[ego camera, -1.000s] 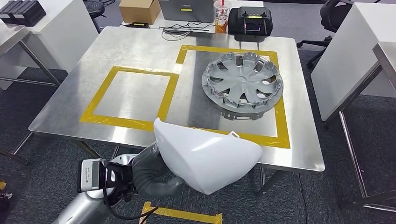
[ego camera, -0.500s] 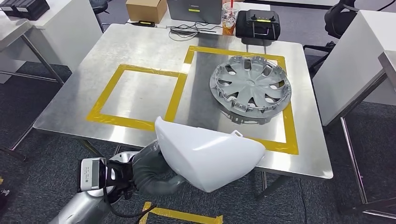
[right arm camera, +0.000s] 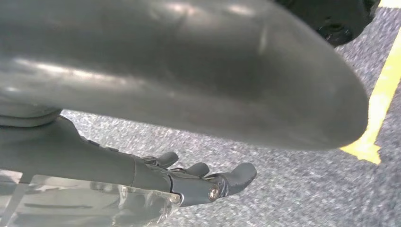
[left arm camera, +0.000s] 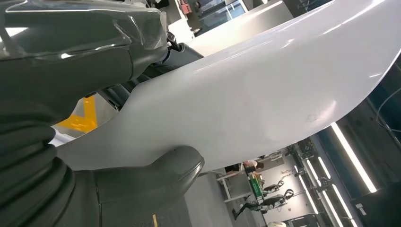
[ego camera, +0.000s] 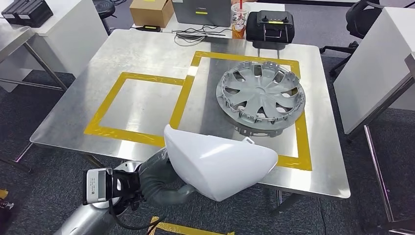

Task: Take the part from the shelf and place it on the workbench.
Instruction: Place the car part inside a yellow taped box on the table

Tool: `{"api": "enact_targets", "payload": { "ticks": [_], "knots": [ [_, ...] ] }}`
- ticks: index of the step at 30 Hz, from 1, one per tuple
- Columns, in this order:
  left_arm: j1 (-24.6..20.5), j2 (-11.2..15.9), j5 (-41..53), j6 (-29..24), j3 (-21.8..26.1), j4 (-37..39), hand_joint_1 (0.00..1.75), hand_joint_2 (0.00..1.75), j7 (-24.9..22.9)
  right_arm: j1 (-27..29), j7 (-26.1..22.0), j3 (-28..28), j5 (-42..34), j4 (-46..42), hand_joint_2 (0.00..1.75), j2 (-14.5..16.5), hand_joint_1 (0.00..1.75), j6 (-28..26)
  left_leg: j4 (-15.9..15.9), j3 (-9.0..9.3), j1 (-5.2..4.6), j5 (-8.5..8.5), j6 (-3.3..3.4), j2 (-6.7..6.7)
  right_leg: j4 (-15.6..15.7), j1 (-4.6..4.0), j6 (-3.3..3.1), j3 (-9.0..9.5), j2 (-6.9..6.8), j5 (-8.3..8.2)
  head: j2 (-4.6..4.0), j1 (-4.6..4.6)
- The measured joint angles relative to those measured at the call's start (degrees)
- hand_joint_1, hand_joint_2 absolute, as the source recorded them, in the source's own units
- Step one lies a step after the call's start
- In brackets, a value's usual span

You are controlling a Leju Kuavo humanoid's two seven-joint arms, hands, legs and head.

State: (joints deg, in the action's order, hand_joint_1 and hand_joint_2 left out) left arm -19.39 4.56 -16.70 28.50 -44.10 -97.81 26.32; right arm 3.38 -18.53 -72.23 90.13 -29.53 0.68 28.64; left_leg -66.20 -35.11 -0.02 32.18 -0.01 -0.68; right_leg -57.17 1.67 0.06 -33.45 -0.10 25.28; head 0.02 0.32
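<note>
A glossy white curved shell part (ego camera: pixel 220 164) hangs at the near edge of the steel workbench (ego camera: pixel 147 54), reaching a little over the yellow tape. My left hand (ego camera: pixel 161 183) grips it from below, grey fingers wrapped under its left end. In the left wrist view the thumb (left arm camera: pixel 142 182) presses the part's (left arm camera: pixel 265 90) underside. My right hand (right arm camera: pixel 208 182) hangs over grey carpet with fingers loosely extended, holding nothing.
A silver wheel cover (ego camera: pixel 260 93) lies in the right taped square; the left taped square (ego camera: pixel 139 105) is bare metal. Behind the bench stand a cardboard box (ego camera: pixel 150 12), a drink cup (ego camera: pixel 239 20) and a black case (ego camera: pixel 271 25). White tables flank both sides.
The whole view has shifted slightly as the camera moved; the bench now sits a bit nearer. The white part stays in my left hand in the same grip.
</note>
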Motion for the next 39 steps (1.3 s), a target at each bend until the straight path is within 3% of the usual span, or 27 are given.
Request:
{"api": "enact_targets", "payload": {
  "ticks": [2,3,4,6,7,9,12,14,16,18,19,21,22,24,26,28,30,32,33,34,35,37,39],
  "knots": [
    [0.3,0.2,0.0,-0.1,0.1,0.0,1.73,1.75,0.0,-0.2,-0.1,0.1,0.0,1.4,0.0,-0.5,0.0,-0.5,-7.2,-4.68,0.28,1.83,-0.32,0.13,0.0,-0.14,-0.25,0.4,0.02,0.41,0.0,-0.06],
    [0.5,0.3,0.0,-0.1,0.1,0.0,1.73,1.75,0.0,-0.2,-0.1,0.2,0.0,1.9,0.0,-0.7,0.0,-0.7,-8.1,-5.89,0.34,1.21,-0.31,0.2,0.0,-0.22,-0.26,0.67,0.04,0.63,0.0,-0.07],
    [0.6,0.4,0.0,-0.2,0.1,0.0,1.73,1.75,0.0,-0.2,-0.1,0.3,0.0,2.4,0.0,-0.8,0.0,-0.9,-6.6,-5.81,0.35,-0.59,-0.17,0.27,0.0,-0.3,-0.22,1.03,0.06,0.88,0.0,-0.08],
    [0.6,0.4,0.1,-0.3,0.3,-0.1,1.73,1.75,0.0,-0.3,-0.1,0.6,0.0,3.3,0.0,-1.1,0.0,-1.3,1.3,-2.91,0.12,-5.63,0.63,0.36,0.0,-0.46,-0.11,1.87,0.11,1.38,0.0,-0.05],
    [0.6,0.4,0.1,-0.3,0.3,-0.2,1.73,1.75,0.0,-0.4,-0.1,0.6,0.0,3.8,0.0,-1.1,0.0,-1.5,5.0,-1.31,-0.09,-7.28,1.13,0.45,0.1,-0.62,0.03,2.12,0.13,1.61,0.0,0.0],
    [0.6,0.4,0.3,-0.4,0.4,-0.3,1.73,1.75,0.0,-0.7,-0.1,0.7,0.0,4.7,0.0,-1.3,0.0,-2.0,8.4,0.28,-0.54,-8.09,1.86,0.58,0.1,-0.7,0.44,2.17,0.13,1.89,0.0,0.01],
    [0.8,0.4,0.5,-0.4,0.6,-0.5,1.73,1.75,0.0,-1.0,0.0,0.7,0.0,5.7,0.0,-1.7,0.0,-2.6,9.7,1.12,-0.46,-8.28,2.39,0.44,0.2,-0.79,1.25,2.18,-0.04,2.22,0.0,0.01],
    [0.7,0.3,0.6,-0.4,0.7,-0.7,1.73,1.75,0.0,-1.1,0.0,0.8,0.0,6.3,0.0,-2.1,0.0,-2.7,11.1,2.22,-0.19,-8.69,2.92,0.43,-3.3,-0.84,1.26,0.58,-0.01,3.77,0.0,0.14],
    [0.8,0.2,0.7,-0.5,0.7,-0.7,1.73,1.75,-0.1,-1.1,0.0,0.8,0.0,6.9,0.0,-2.5,0.0,-2.8,11.4,2.54,-0.28,-8.64,3.25,0.46,-10.7,-0.68,1.05,-3.53,0.06,6.41,0.0,0.25],
    [1.3,0.3,1.0,-0.6,0.6,-0.7,1.73,1.75,-0.4,-1.1,0.0,0.8,0.0,7.4,0.0,-2.8,0.0,-3.1,11.3,2.6,-0.32,-8.4,3.25,0.34,-15.5,-0.45,1.62,-6.8,0.05,7.27,0.0,0.31],
    [1.4,0.3,1.1,-0.6,0.6,-0.7,1.73,1.75,-0.5,-1.1,0.0,0.8,0.0,7.7,0.0,-2.9,0.0,-3.2,11.2,2.65,-0.28,-8.24,3.16,0.25,-14.9,-0.27,2.22,-6.97,0.05,6.4,0.0,0.31],
    [1.5,0.3,1.2,-0.6,0.6,-0.7,1.73,1.75,-0.7,-1.1,0.0,0.8,0.0,8.2,0.0,-3.0,0.0,-3.4,10.5,2.66,-0.14,-7.65,2.67,0.07,-8.2,0.23,3.62,-4.33,0.03,2.9,0.0,0.32],
    [1.5,0.3,1.6,-0.7,0.6,-0.7,1.73,1.75,-0.7,-1.2,-0.1,0.8,0.0,8.5,0.0,-3.0,0.0,-3.6,9.8,2.47,-0.2,-7.14,2.29,0.01,-4.7,0.34,3.91,-2.73,0.06,1.51,0.0,0.35],
    [1.4,0.3,3.3,-1.4,0.5,-1.0,1.73,1.75,-1.0,-1.3,-0.3,0.8,0.0,9.4,0.0,-3.3,0.0,-3.9,8.6,2.06,-0.32,-6.25,1.61,-0.04,-1.1,0.29,3.28,-0.99,0.14,0.34,0.0,0.31],
    [1.2,0.5,5.1,-2.3,0.4,-1.5,1.73,1.75,-1.3,-1.3,-0.6,0.8,0.0,10.3,0.0,-3.6,0.0,-4.3,8.2,1.93,-0.19,-5.93,1.15,-0.04,-1.0,0.09,2.05,-0.92,0.19,0.38,0.0,0.25],
    [0.6,0.9,6.1,-3.1,0.7,-2.2,1.73,1.75,-1.5,-1.3,-0.7,0.8,0.0,11.1,0.0,-3.7,0.0,-4.7,7.2,1.45,0.1,-5.09,0.58,0.05,-0.9,0.22,1.36,-0.72,0.18,0.39,0.0,0.2],
    [-0.4,1.6,7.2,-3.4,1.8,-2.7,1.73,1.75,-1.5,-1.4,-0.7,0.8,0.0,11.6,0.0,-3.9,0.0,-5.1,2.2,-0.86,0.32,-2.38,-0.05,0.22,-0.9,0.39,0.88,-0.44,0.19,0.48,0.0,0.05],
    [-1.1,2.2,9.0,-3.5,3.2,-2.9,1.73,1.75,-1.5,-1.4,-0.7,0.8,0.0,12.2,0.0,-3.9,0.0,-5.2,-5.3,-4.68,0.51,0.59,-0.46,0.31,-0.9,0.32,0.63,-0.33,0.18,0.6,0.0,-0.03],
    [-1.5,2.5,10.3,-3.6,3.7,-2.9,1.73,1.75,-1.5,-1.5,-0.7,0.8,0.0,12.5,0.0,-3.9,0.0,-5.3,-7.6,-6.04,0.57,0.99,-0.52,0.32,-0.9,0.28,0.59,-0.29,0.18,0.65,0.0,-0.04],
    [-1.8,2.6,11.9,-4.0,4.1,-2.8,1.73,1.75,-1.5,-1.5,-0.7,0.8,0.0,12.8,0.0,-3.9,0.0,-5.5,-7.8,-6.41,0.61,0.32,-0.49,0.32,-0.9,0.26,0.57,-0.24,0.19,0.68,0.0,-0.05],
    [-2.3,2.8,13.7,-4.7,4.4,-2.8,1.73,1.75,-1.5,-1.5,-0.7,0.8,0.0,13.0,0.0,-3.9,0.0,-5.7,-5.7,-5.61,0.61,-1.31,-0.35,0.33,-0.9,0.23,0.56,-0.15,0.2,0.7,0.0,-0.05],
    [-3.7,3.0,18.6,-7.1,5.1,-2.5,1.73,1.75,-1.5,-1.7,-0.6,0.9,0.0,13.5,0.0,-3.8,0.0,-6.1,2.3,-1.91,0.49,-5.15,0.24,0.35,-0.9,0.09,0.61,0.01,0.24,0.74,0.0,-0.03],
    [-5.3,3.4,23.8,-10.1,5.8,-1.7,1.73,1.75,-1.5,-1.8,-0.7,1.1,0.0,14.0,0.0,-3.8,0.0,-6.5,7.4,0.48,0.16,-6.69,0.79,0.42,-0.8,-0.1,0.89,-0.06,0.24,0.77,0.0,-0.01]
  ]
}}
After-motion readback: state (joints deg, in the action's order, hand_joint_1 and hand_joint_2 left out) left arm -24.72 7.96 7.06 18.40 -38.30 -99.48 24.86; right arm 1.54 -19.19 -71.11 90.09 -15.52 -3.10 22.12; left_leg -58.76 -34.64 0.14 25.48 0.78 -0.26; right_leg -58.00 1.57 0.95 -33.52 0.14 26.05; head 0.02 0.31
